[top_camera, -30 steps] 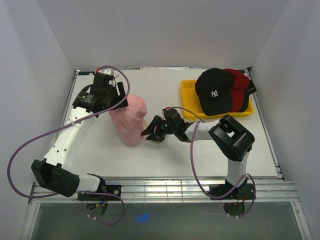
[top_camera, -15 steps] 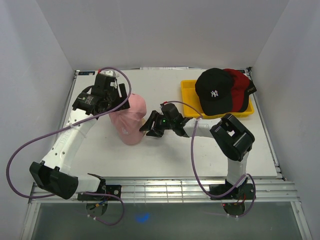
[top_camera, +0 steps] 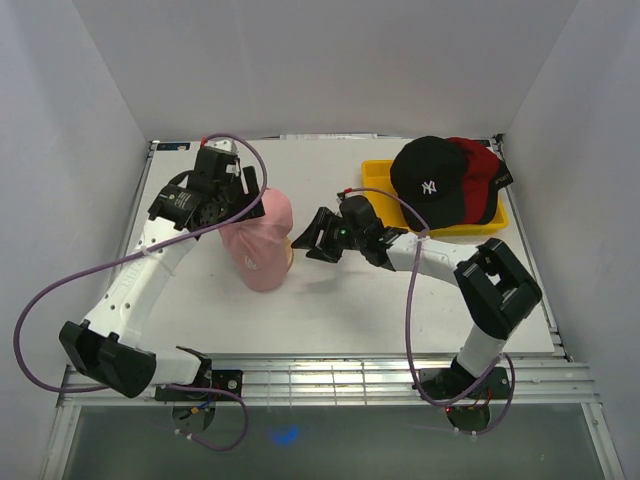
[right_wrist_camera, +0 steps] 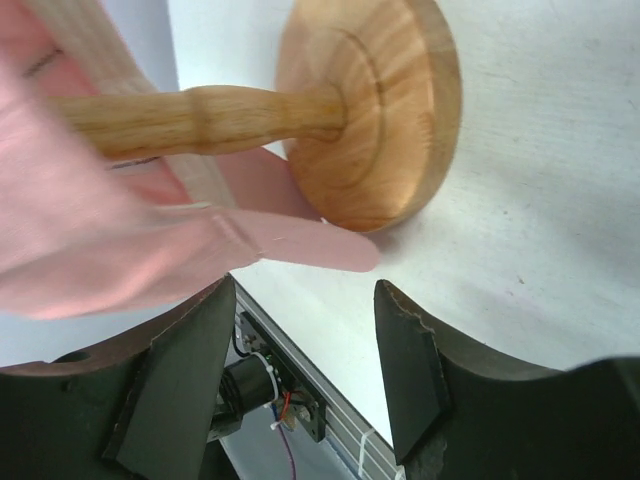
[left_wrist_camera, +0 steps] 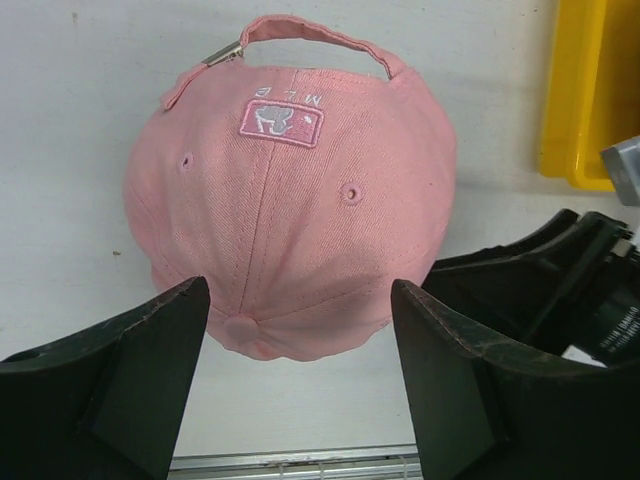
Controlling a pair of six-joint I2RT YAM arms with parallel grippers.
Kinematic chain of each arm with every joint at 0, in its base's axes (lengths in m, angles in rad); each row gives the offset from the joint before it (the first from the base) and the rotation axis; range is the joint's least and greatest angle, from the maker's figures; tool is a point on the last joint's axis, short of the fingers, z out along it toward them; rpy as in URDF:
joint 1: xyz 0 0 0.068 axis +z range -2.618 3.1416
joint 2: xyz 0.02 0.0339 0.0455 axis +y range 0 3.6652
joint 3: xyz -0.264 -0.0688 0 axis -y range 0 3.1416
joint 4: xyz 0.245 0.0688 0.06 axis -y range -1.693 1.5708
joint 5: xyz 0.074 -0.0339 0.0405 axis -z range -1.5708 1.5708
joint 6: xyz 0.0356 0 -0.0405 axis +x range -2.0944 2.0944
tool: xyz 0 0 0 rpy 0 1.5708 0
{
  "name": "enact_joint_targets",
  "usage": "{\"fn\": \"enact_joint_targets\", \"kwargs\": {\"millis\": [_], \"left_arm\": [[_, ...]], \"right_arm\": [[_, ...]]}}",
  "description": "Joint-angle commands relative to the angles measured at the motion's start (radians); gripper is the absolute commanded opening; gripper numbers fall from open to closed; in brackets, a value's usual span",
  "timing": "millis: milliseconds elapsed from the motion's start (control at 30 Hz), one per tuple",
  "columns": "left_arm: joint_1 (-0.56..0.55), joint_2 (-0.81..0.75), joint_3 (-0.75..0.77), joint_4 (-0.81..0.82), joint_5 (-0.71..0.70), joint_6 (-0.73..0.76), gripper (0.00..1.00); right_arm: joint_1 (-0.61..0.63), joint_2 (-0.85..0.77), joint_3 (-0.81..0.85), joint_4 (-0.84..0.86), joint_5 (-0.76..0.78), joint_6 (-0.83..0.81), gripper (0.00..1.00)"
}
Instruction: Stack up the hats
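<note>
Right claw (top_camera: 307,248), wider and farther up-table, beside pink hat (top_camera: 262,240)

Pink cap (left_wrist_camera: 290,210) on wooden hat stand, crown up. Embroidered MLB patch on rear panel. Back strap with metal buckle at top of view. Eyelets and top button visible. Left pincer (left_wrist_camera: 298,295) spread wide, fingers (left_wrist_camera: 150,370) flanking crown near button, no clear contact. Yellow tray (left_wrist_camera: 590,90) at upper right edge. Right pincer (left_wrist_camera: 540,290), black, just beside cap's right side.
</note>
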Motion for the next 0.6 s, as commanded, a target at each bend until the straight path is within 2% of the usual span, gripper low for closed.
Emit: {"fn": "enact_joint_targets", "kwargs": {"millis": [0,267,400,567], "left_arm": [[-0.017,0.008,0.018,0.0,-0.048,-0.017,0.84],[-0.046,0.06,0.032,-0.02,-0.128,-0.03,0.84],[-0.061,0.078,0.041,-0.031,-0.148,-0.037,0.85],[-0.074,0.091,0.061,-0.043,-0.163,-0.034,0.91]], "right_arm": [[-0.004,-0.105,-0.024,-0.018,0.057,-0.053,0.64],[-0.036,-0.154,0.005,-0.018,0.062,-0.091,0.68],[-0.042,-0.114,0.066,-0.038,0.057,-0.117,0.68],[-0.057,-0.062,0.138,-0.035,0.042,-0.134,0.72]]}}
